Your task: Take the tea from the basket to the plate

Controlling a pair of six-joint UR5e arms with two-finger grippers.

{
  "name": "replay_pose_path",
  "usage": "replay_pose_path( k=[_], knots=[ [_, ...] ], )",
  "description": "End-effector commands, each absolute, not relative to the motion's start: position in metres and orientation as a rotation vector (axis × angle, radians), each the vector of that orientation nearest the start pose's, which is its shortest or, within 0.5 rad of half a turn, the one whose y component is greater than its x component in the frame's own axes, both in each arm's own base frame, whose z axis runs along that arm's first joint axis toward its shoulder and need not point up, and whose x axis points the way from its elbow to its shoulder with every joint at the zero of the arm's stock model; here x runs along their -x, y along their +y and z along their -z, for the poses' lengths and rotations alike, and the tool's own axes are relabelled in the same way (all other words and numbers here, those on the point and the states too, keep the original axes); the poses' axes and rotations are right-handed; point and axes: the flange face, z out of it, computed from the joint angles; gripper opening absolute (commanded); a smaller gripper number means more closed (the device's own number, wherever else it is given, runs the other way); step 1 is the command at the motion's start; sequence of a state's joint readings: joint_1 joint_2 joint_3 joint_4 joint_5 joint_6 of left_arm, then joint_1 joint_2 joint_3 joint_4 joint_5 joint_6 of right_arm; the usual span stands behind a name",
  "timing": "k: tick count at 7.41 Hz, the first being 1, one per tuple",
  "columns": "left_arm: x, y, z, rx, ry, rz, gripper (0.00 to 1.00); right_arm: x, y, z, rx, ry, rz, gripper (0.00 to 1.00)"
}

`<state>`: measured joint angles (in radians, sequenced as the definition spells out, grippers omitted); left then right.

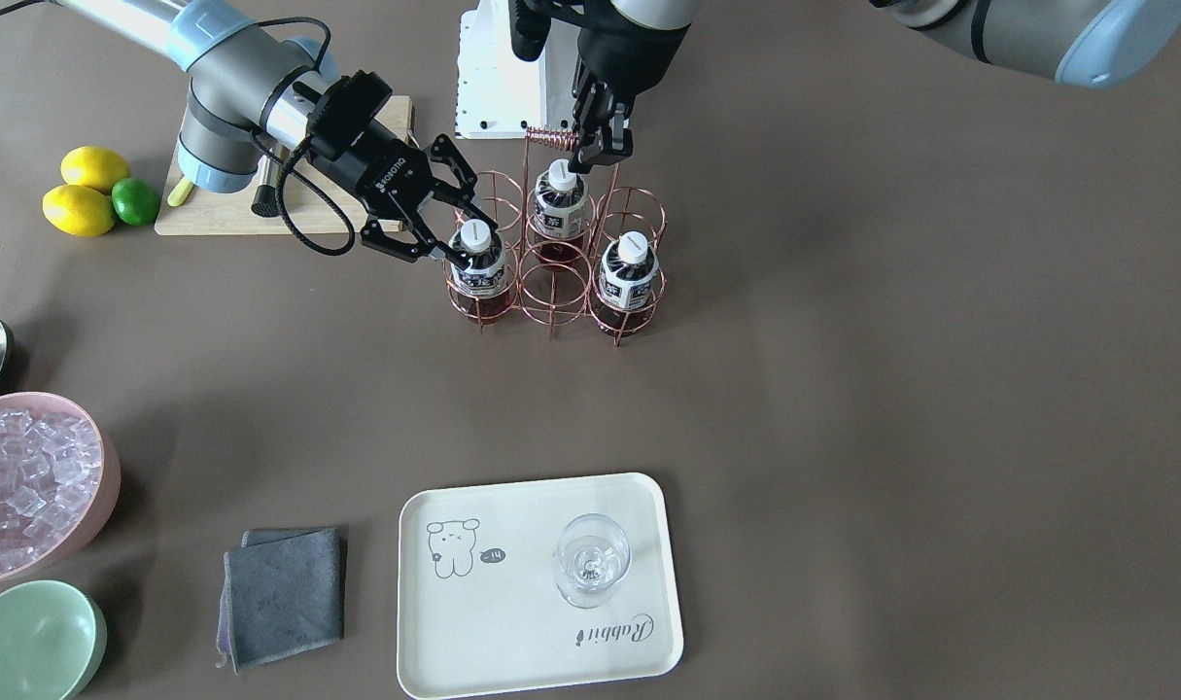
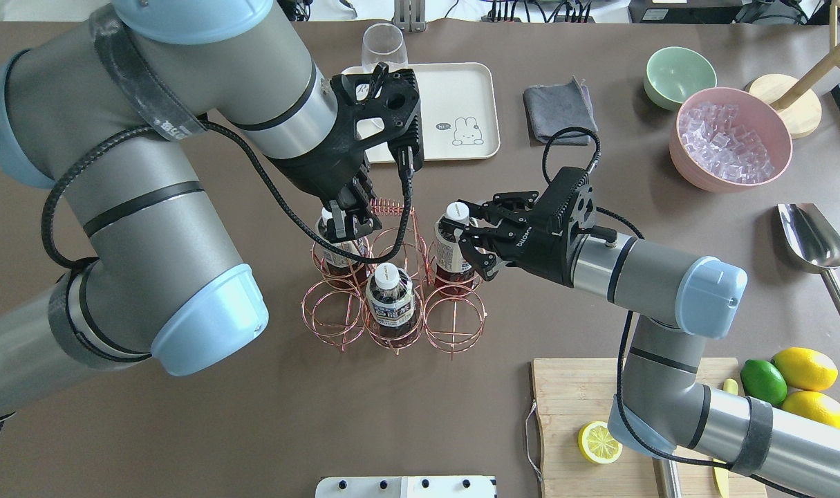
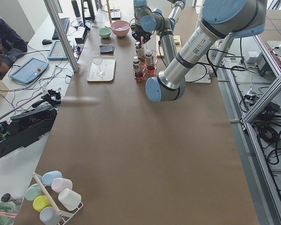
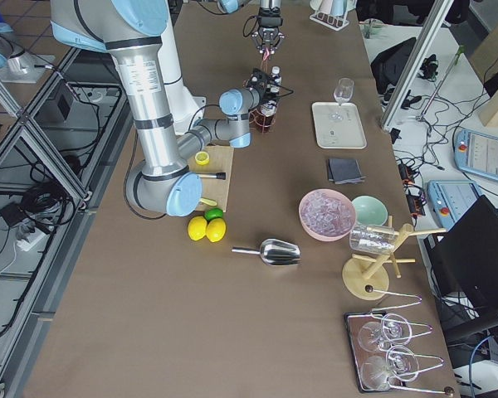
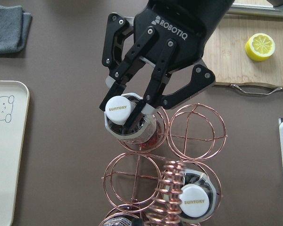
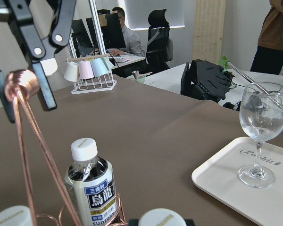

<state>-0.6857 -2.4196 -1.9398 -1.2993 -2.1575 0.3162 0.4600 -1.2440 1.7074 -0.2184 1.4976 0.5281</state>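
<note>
The copper wire basket [image 5: 138,175] stands mid-table with three tea bottles in its cells. My right gripper [image 1: 466,233] comes in sideways, shut on the neck of one tea bottle [image 1: 478,262], which still sits in its cell. From above, my left gripper [image 1: 590,148] is shut on the basket's coil-wrapped handle [image 1: 548,137]. Two other bottles [image 1: 561,199] [image 1: 629,272] stand untouched. The cream plate [image 1: 512,632] lies across the table near the operators' side, with a clear stemmed glass [image 1: 592,559] standing on it.
A wooden cutting board [image 2: 579,408] with a lemon half [image 2: 599,443] lies under the right arm, lemons and a lime [image 2: 803,370] beside it. A pink bowl of ice [image 2: 727,149], green bowl [image 2: 675,72], grey cloth [image 2: 559,107] and metal scoop [image 2: 810,238] sit on the right.
</note>
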Motion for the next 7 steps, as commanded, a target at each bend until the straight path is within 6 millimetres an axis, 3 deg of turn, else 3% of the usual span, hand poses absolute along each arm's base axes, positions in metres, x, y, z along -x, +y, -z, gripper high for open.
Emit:
replay_pose_path(
  k=[1, 3, 5, 7],
  knots=[
    [-0.400, -0.428, -0.043, -0.794, 0.848, -1.353, 0.00, 0.398, -0.369, -0.212, -1.264, -1.269, 0.344, 0.00],
    [-0.400, -0.428, -0.043, -0.794, 0.848, -1.353, 0.00, 0.349, -0.408, -0.169, -1.239, -1.252, 0.334, 0.00],
    [-0.399, -0.428, -0.043, -0.793, 0.846, -1.351, 0.00, 0.307, -0.448, -0.143, -1.230, -1.223, 0.332, 0.00],
    [-0.389, -0.432, -0.041, -0.805, 0.844, -1.340, 0.00, 0.301, -0.482, -0.152, -1.222, -1.162, 0.287, 0.00]
  ],
)
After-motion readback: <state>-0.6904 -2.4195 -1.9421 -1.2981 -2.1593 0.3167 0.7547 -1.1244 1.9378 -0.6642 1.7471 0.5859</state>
